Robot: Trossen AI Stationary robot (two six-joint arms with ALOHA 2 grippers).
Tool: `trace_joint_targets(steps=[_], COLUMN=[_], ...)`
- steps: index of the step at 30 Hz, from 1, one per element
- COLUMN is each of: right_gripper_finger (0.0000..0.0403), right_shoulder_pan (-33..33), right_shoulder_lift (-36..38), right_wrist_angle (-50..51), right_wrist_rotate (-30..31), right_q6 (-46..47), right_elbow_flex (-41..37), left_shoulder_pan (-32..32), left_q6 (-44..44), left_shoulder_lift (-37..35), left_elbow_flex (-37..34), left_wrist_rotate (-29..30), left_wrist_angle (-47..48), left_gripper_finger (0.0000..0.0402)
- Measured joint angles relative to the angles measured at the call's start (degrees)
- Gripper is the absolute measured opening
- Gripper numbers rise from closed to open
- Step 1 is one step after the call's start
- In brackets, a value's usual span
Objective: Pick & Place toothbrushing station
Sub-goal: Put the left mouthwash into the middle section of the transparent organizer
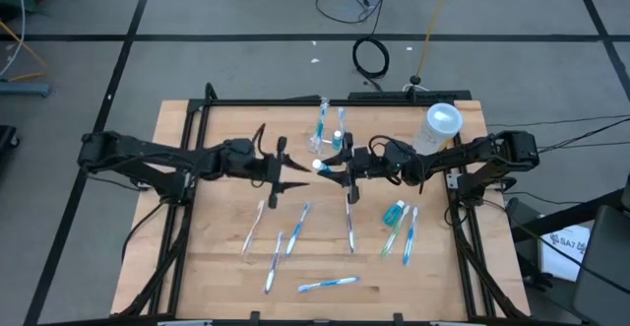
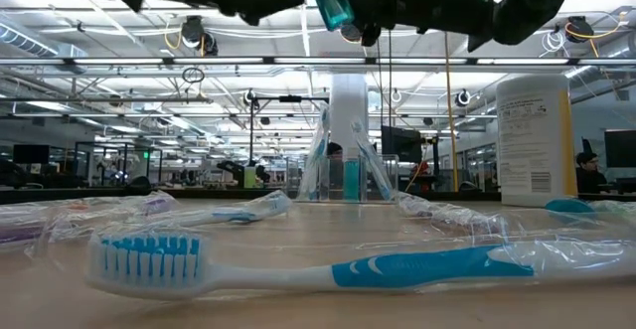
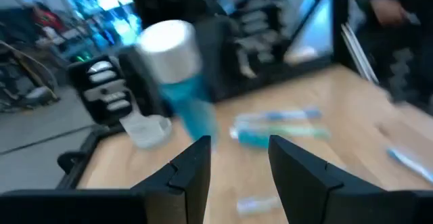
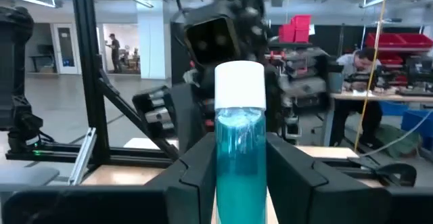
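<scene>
Toothbrushes (image 1: 328, 284), about seven, surround one toothbrushing station (image 1: 330, 122).

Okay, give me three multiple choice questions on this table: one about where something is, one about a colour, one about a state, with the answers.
1. Where does the clear toothbrushing station stand?
A. lying flat at the table's near edge
B. toward the table's far edge, beyond where the arms meet
C. on top of a white canister

2. What colour is the liquid in the white-capped bottle?
A. red
B. yellow
C. teal-blue

3. How are the left tool's fingers?
A. open, holding nothing
B. shut on a toothbrush
C. shut on a cup

Answers:
1 B: the high view shows it past the arms' meeting point.
2 C: the right wrist view shows teal liquid, with the right tool shut on the bottle.
3 A: the left wrist view shows a bare gap between its fingers.
</scene>
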State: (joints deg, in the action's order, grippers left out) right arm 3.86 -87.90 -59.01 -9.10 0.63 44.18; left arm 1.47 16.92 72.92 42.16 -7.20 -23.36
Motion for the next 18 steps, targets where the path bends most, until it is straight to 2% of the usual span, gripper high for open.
trace_joint_targets(steps=[4, 11, 18], right_gripper_finger=[0.0100, 0.0100, 0.0100], right_shoulder_pan=[0.0, 0.0, 0.0], right_shoulder_lift=[0.0, 0.0, 0.0], right_wrist_angle=[-0.2, -0.5, -0.9], right_wrist_rotate=[0.1, 0.3, 0.1], right_q6=[-0.4, -0.3, -0.2], right_elbow_flex=[0.0, 0.0, 0.0], left_shoulder_pan=[1.4, 1.8, 1.9], left_q6=[-6.4, -7.7, -7.2], left_shoulder_lift=[4.8, 12.8, 15.1], left_elbow_flex=[-1.2, -1.3, -1.2], left_wrist_rotate=[0.0, -1.5, -2.2], left_wrist_angle=[-12.0, -18.2, -24.6], left_gripper_finger=[0.0154, 0.0154, 0.0154])
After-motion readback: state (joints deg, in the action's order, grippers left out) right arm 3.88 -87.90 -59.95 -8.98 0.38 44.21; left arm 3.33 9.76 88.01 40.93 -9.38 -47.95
